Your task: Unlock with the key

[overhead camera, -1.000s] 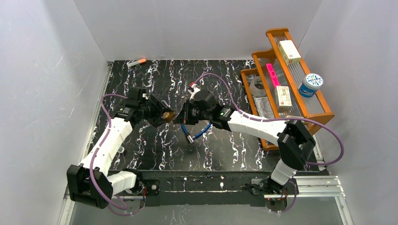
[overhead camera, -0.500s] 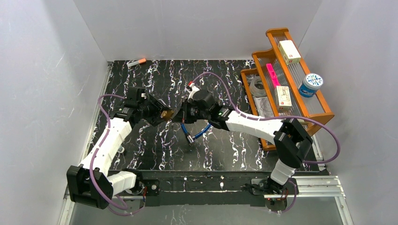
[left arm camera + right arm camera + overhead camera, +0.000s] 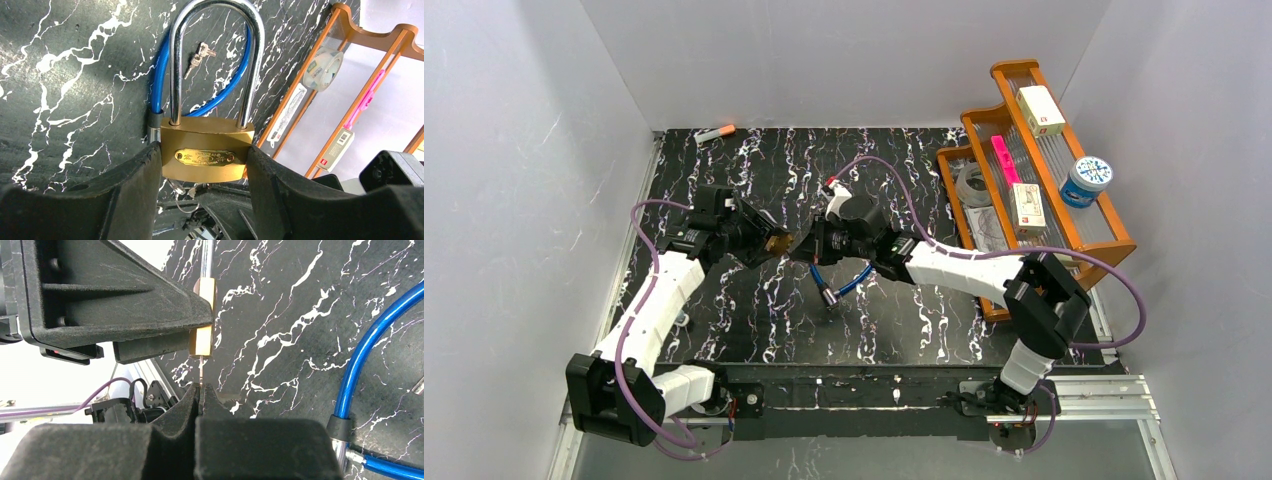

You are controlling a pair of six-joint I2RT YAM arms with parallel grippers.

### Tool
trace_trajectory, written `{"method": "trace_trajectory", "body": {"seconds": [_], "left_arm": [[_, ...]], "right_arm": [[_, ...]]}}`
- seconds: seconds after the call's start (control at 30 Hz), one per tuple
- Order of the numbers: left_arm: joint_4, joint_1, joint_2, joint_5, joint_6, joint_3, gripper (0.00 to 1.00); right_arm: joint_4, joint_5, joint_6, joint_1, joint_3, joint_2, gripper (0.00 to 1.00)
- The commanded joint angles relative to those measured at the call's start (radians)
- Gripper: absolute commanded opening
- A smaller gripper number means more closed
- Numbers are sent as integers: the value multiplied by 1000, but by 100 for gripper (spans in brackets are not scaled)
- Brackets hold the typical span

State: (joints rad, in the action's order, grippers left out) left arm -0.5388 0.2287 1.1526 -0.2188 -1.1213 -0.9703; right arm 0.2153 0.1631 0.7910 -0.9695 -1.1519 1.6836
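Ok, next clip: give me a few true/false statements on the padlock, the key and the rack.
1. The left fingers clamp the brass padlock by its body. True.
2. The shackle stands open. False: both of its legs sit in the body.
3. The right fingers are shut on the key, whose blade reaches the padlock's underside. True.
4. The tape roll lies on the table. False: it sits in the wooden rack.
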Motion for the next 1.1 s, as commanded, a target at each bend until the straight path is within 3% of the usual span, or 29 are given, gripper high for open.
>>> {"method": "trace_trajectory", "body": {"seconds": [0.0,0.23,0.4,0.7,0.97,1.07], "left_arm": [[48,25,-50,-154,-27,-26,5],[48,25,-57,-156,-36,-11,5],[47,26,-47,-163,-8,-21,3],[21,26,-45,-126,69,-45,3],[51,25,-72,-84,68,-19,2],[50,26,-80,-85,65,-32,3]], "right_arm": [[114,-4,-22,-5,26,-21,1],[-1,-42,45,-4,-75,48,1],[9,20,-23,-4,-109,58,1],[-274,-75,46,17,-258,111,1],[-226,-47,86,17,-279,119,1],[-61,-50,58,17,-160,75,1]]}}
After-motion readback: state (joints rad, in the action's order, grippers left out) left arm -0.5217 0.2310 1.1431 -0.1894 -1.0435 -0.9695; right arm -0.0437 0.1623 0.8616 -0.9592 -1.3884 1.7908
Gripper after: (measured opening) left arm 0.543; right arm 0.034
